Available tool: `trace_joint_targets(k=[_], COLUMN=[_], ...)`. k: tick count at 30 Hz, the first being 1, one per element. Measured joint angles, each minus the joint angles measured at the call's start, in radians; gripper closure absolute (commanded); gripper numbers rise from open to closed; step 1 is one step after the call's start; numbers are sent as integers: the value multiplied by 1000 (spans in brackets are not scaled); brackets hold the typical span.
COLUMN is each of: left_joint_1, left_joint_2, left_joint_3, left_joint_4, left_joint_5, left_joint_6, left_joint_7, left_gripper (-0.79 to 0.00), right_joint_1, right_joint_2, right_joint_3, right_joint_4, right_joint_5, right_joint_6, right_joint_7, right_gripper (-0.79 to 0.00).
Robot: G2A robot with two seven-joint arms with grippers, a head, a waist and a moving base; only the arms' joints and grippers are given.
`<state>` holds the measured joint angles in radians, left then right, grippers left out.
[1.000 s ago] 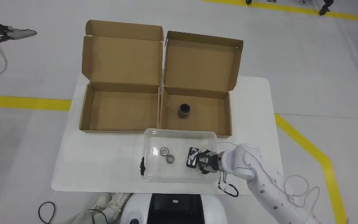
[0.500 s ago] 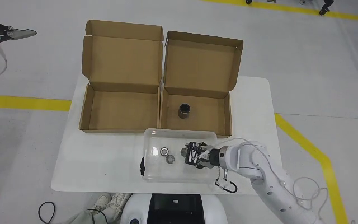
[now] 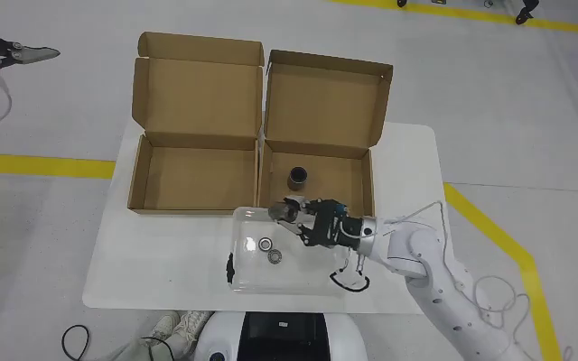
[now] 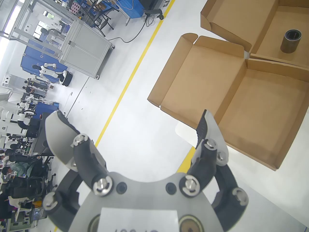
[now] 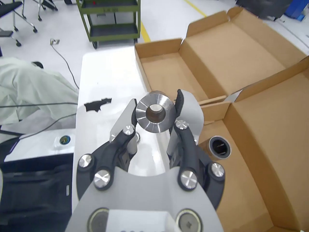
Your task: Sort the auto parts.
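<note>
My right gripper (image 5: 155, 112) is shut on a steel bushing (image 5: 154, 114), a short silver cylinder with a bore. In the top view this gripper (image 3: 296, 217) holds the bushing (image 3: 285, 211) above the far rim of the clear plastic tray (image 3: 244, 275). Two small ring bearings (image 3: 265, 244) (image 3: 275, 257) lie in the tray. A dark cylindrical sleeve (image 3: 296, 179) stands in the right cardboard box (image 3: 357, 185). The left cardboard box (image 3: 194, 178) holds nothing. My left gripper (image 4: 131, 131) hangs open high off the table's left side, with the sleeve (image 4: 291, 40) far off.
Both boxes have lids folded back toward the far table edge. A black scrap (image 3: 230, 268) lies at the tray's left rim. A cable loop (image 3: 350, 280) hangs from the right arm near the front edge. White table (image 3: 163, 253) shows left of the tray.
My right gripper has lifted the steel bushing out of the tray and carried it left and toward the boxes. The two bearings stay where they were.
</note>
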<state>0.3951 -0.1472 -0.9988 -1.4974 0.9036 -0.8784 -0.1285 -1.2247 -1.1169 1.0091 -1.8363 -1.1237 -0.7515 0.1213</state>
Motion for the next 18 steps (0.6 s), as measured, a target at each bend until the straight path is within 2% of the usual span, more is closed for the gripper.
trace_joint_targets(k=[6,11,18], left_joint_1=[0,0,0], left_joint_2=[0,0,0], left_joint_3=[0,0,0], left_joint_4=[0,0,0], left_joint_5=[0,0,0], left_joint_6=[0,0,0], left_joint_7=[0,0,0], left_gripper=[-785,-785,-785], right_joint_1=[49,108,169], right_joint_2=[-8,-20,-36], right_joint_3=[12,-3,-2], right_joint_4=[1,9,76], right_joint_5=[61,101,175], right_joint_6=[-23,-34,-56], right_joint_7=[-103,-144,-262], right_gripper=[0,0,0])
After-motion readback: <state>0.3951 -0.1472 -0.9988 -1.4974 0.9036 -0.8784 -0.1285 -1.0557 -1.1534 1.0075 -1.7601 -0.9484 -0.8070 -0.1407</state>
